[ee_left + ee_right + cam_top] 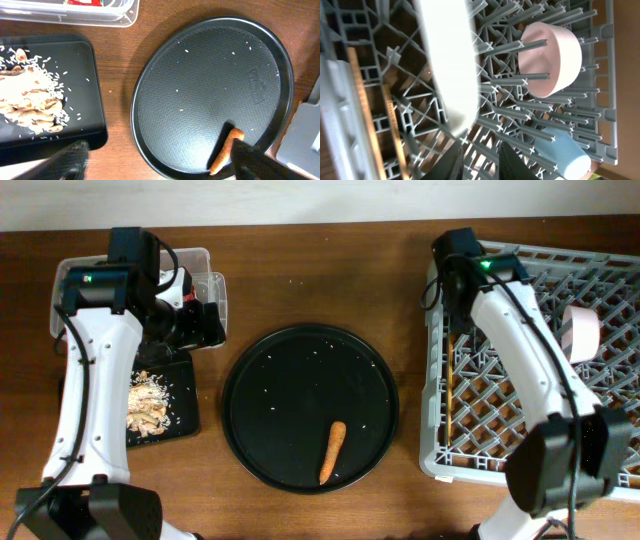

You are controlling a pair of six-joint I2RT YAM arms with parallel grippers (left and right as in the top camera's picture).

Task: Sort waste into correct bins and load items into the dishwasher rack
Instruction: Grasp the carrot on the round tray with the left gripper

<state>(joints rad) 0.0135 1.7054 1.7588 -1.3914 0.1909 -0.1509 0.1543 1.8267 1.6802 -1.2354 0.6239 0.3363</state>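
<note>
**Left arm.** The left gripper is at the lower edge of the left wrist view. Its fingers are set wide apart and hold nothing. In the overhead view this arm stands in the upper left of the frame, above the two bins.

**Bins.**
- The clear rectangular plastic tub lies along the top edge of the left wrist view. The small red wrapper is inside it.
- The shallow black rectangular tray lies just below the tub at the left. It carries the beige crumbly food scraps and scattered white grains.

**Remaining waste.** The small orange carrot lies on the large round black tray at the centre of the overhead frame, in the tray's lower right part. The carrot is well apart from both bins.

**Dishwasher rack.** The large square grey plastic rack fills the right of the overhead frame. It holds five items:
- The round pinkish-white bowl rests on its side among the pegs, upper right in the right wrist view.
- The small light-blue cup lies at the lower right.
- The pale plate, blurred, stands on edge at top centre.
- Two thin wooden sticks lie on the grid floor along the left edge.

**Right arm.** The right gripper is at the bottom centre of the right wrist view, just below the plate's lower edge. Its fingers are apart with nothing between them. Contact with the plate cannot be determined.
</note>
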